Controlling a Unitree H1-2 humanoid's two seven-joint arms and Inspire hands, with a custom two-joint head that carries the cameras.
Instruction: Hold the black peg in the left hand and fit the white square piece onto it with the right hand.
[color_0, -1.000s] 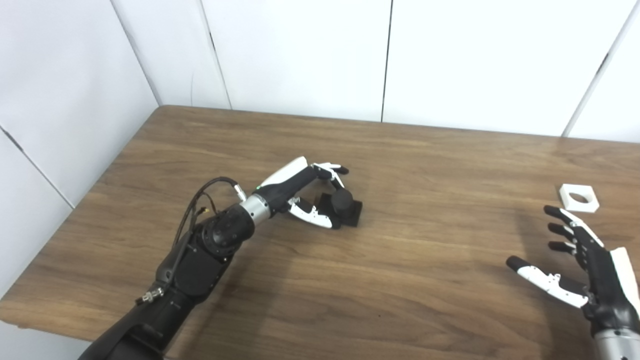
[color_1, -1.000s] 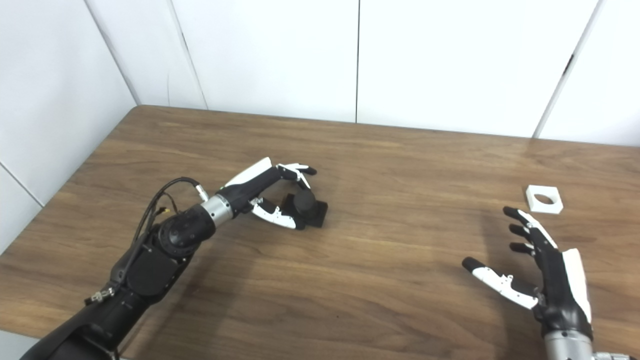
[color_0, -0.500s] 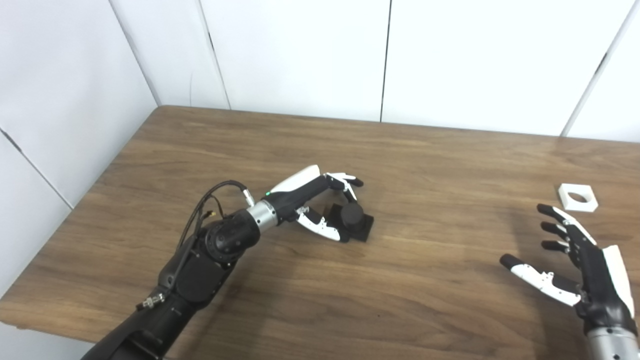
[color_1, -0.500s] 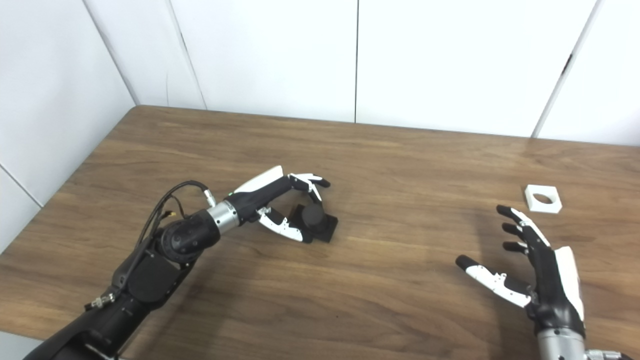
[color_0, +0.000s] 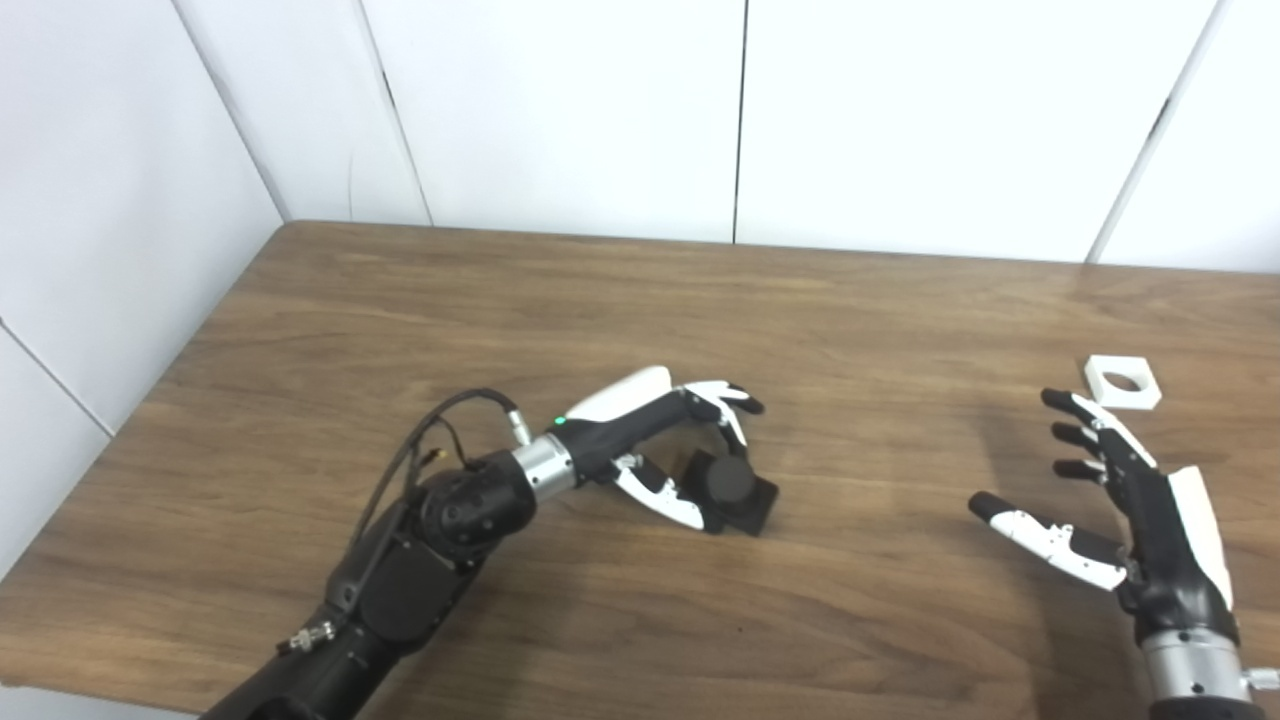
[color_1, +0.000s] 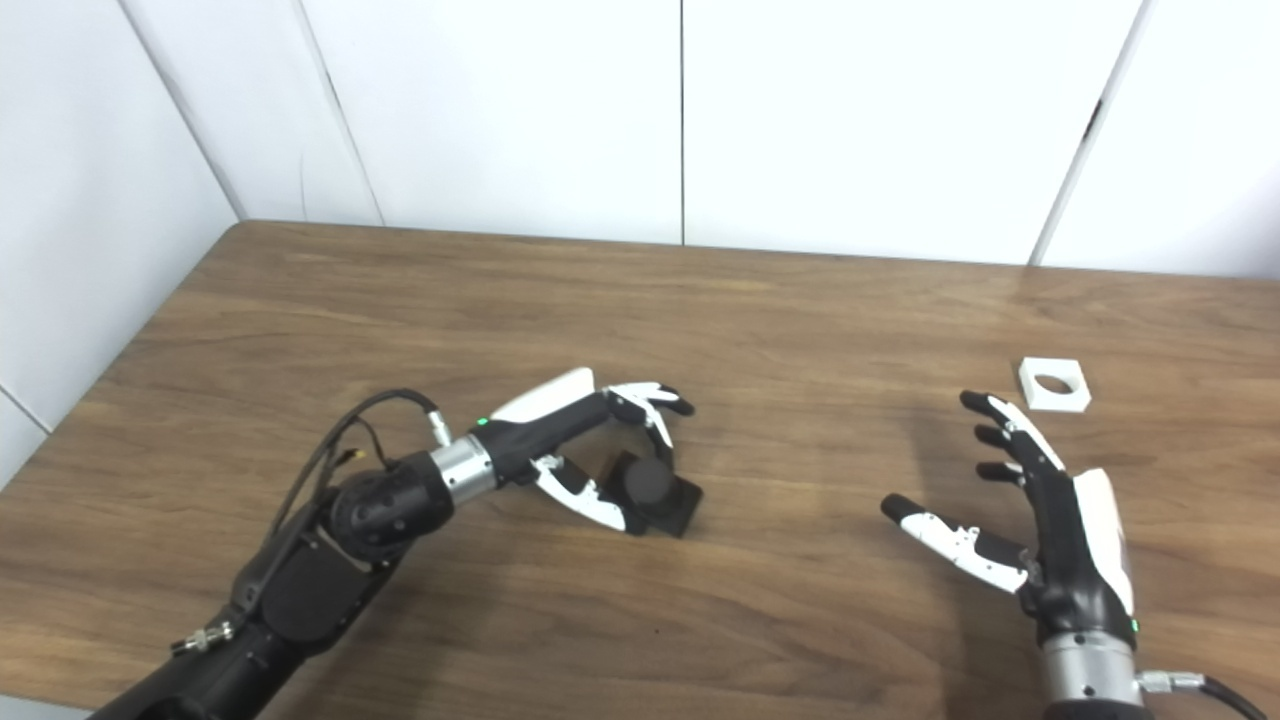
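Left hand (color_0: 668, 448) clasping black round peg on square base (color_0: 733, 490); right hand (color_1: 1040, 520) spread empty, near white square piece with round hole (color_1: 1054, 385); cable at right wrist shown only in right eye view.

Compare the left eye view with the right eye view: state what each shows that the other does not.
Only the left eye view: nothing of substance; it cuts the right arm off just below the wrist.

Only the right eye view: a black cable leaving the right wrist at the bottom edge.

Both: the left hand curled around the black peg, which it is moving across the wooden table; whether it grips firmly is unclear. The right hand is open and empty, short of the white square piece lying flat beyond its fingertips.
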